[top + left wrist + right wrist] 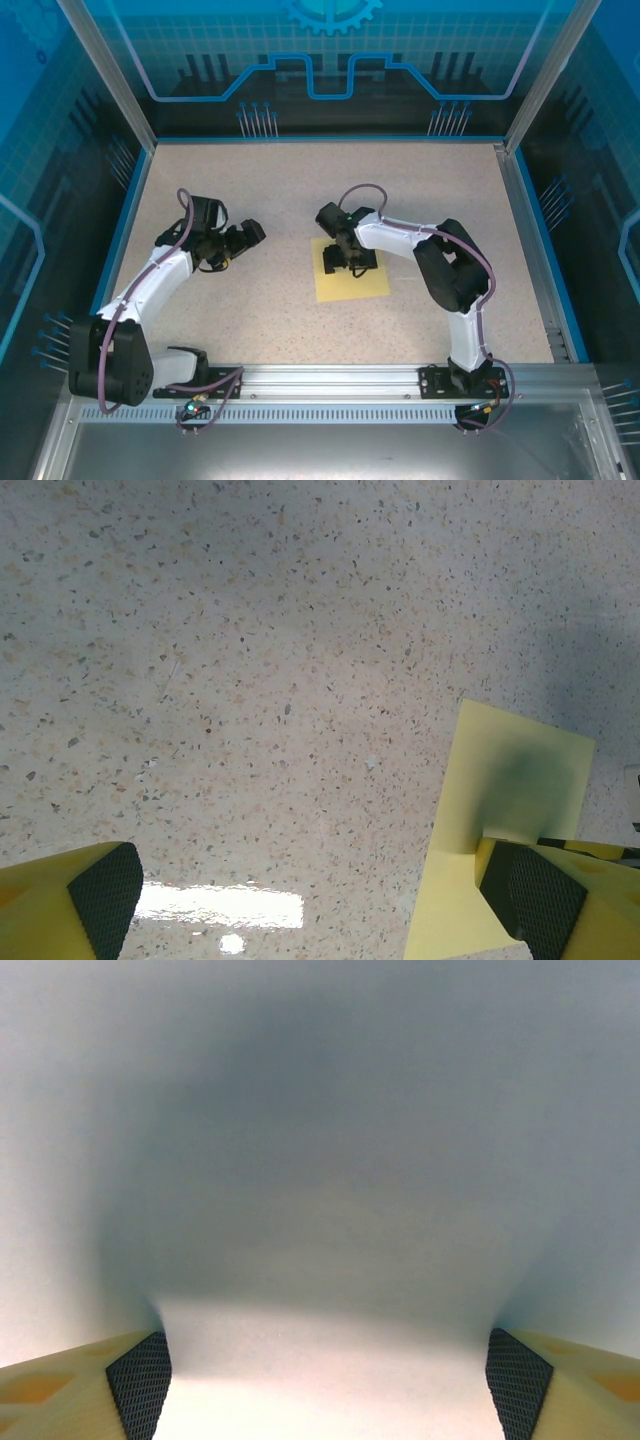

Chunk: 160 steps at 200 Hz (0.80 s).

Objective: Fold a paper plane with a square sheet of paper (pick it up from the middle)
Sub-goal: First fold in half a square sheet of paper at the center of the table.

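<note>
From above, the paper (367, 285) lies flat on the speckled table (300, 180), a yellow square a little right of centre. The right gripper (349, 262) points down onto the far part of the paper and hides it. Its arm reaches in from the paper's right. The left gripper (247, 236) is well left of the paper, aimed toward it, with bare table between them. A purple cable (183, 215) loops over the left arm. Blue walls (330, 70) close in the table beyond the paper, and a metal rail (330, 378) runs along the near side of it. At this range, the gap of either gripper is hard to judge.

The left wrist view settles it for the left gripper (320, 905): its fingers (100, 895) stand wide apart at the lower corners, nothing between them but table (250, 630) and a patch of glare (220, 905). The paper (460, 880) shows at the right with a sharp corner and a dark shadow (525, 775) on it. The right-hand finger overlaps the paper's edge in the picture. Whether they touch cannot be told here.

The right wrist view shows the right gripper (330, 1390) wide open too, its fingers (140, 1380) at the lower corners. A pale, blurred, shaded surface lies very close under the lens. Its colour is washed out, so it cannot be told as paper from this view.
</note>
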Available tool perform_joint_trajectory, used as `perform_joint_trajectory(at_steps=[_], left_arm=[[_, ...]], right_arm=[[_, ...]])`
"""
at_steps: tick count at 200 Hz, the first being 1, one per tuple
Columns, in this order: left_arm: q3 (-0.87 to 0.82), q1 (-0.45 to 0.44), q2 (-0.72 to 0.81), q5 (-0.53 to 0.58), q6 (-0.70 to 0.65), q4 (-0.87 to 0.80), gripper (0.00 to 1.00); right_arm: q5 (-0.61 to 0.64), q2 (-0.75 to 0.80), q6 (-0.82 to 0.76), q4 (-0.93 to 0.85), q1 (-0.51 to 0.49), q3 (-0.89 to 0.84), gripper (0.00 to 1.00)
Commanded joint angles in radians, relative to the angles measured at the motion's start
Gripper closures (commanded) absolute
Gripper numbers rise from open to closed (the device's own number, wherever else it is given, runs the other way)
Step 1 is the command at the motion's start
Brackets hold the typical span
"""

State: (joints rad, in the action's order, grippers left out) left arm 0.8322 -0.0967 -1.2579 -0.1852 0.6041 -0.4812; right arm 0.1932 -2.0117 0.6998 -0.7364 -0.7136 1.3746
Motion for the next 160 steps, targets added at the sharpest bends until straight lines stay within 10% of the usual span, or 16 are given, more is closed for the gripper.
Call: perform_joint_trajectory(at_steps=[1, 160], left_arm=[[-0.002, -0.006, -0.004, -0.009, 0.02, -0.014, 0.01], [-0.018, -0.006, 0.012, -0.012, 0.033, -0.023, 0.01]], right_arm=[[-0.029, -0.068, 0.015, -0.007, -0.004, -0.056, 0.16], [-0.062, -0.02, 0.007, 0.027, 0.003, -0.037, 0.37]])
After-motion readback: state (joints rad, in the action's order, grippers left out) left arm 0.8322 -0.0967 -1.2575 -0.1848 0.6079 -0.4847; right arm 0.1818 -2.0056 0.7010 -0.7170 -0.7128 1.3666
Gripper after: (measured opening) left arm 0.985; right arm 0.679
